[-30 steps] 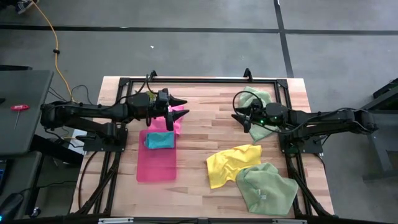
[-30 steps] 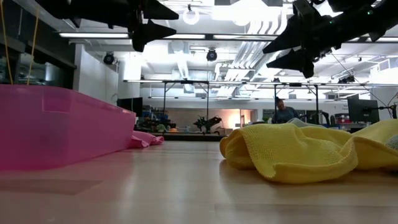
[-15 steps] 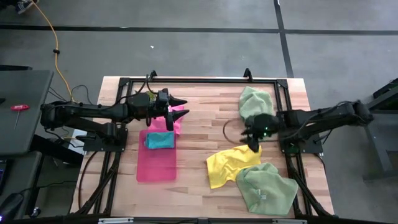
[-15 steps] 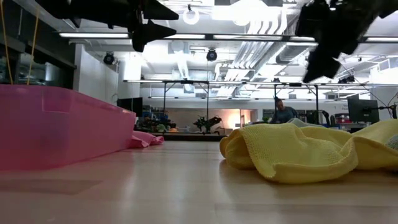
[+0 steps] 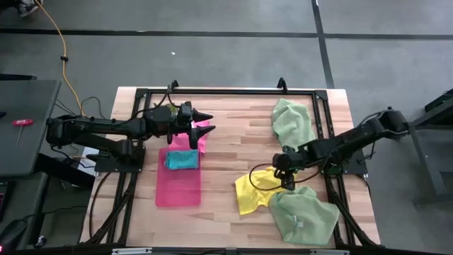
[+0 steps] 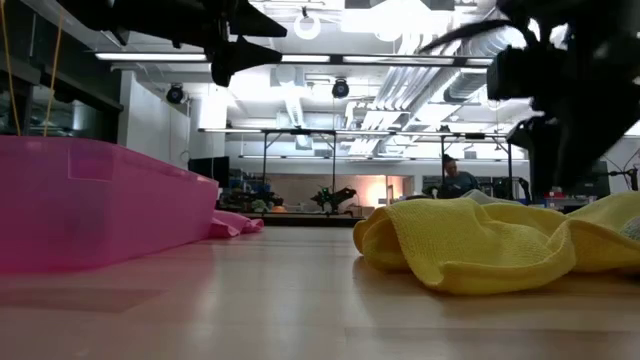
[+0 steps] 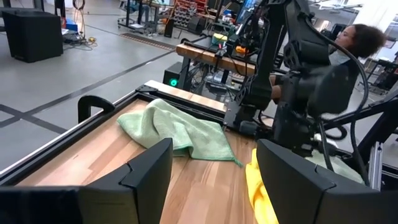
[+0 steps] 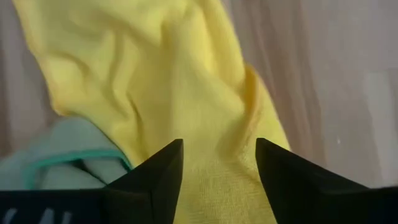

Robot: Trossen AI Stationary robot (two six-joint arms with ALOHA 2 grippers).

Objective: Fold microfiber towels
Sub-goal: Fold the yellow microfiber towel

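Observation:
A crumpled yellow towel (image 5: 256, 188) lies flat on the table's near right. My right gripper (image 5: 287, 178) points steeply down, open, close above the towel's right part (image 8: 186, 74); I see no touch. One pale green towel (image 5: 304, 212) lies bunched beside the yellow one, overlapping its near edge. Another pale green towel (image 5: 292, 120) lies at the far right. A folded teal towel (image 5: 182, 160) rests in the pink tray (image 5: 177, 191), and a hot pink towel (image 5: 201, 134) lies at the tray's far end. My left gripper (image 5: 203, 122) hangs open and level above the hot pink towel.
A black metal frame (image 5: 212, 91) runs around the table's edges. Bare wood (image 5: 233, 142) lies between the tray and the yellow towel. Beyond the table's right side a person (image 7: 351, 37) sits among benches and equipment.
My right gripper has swung from over the far pale green towel toward the table's near edge and come down. It has tipped from nearly level to pointing steeply down over the yellow towel. The far pale green towel has shifted; the other towels have kept their places.

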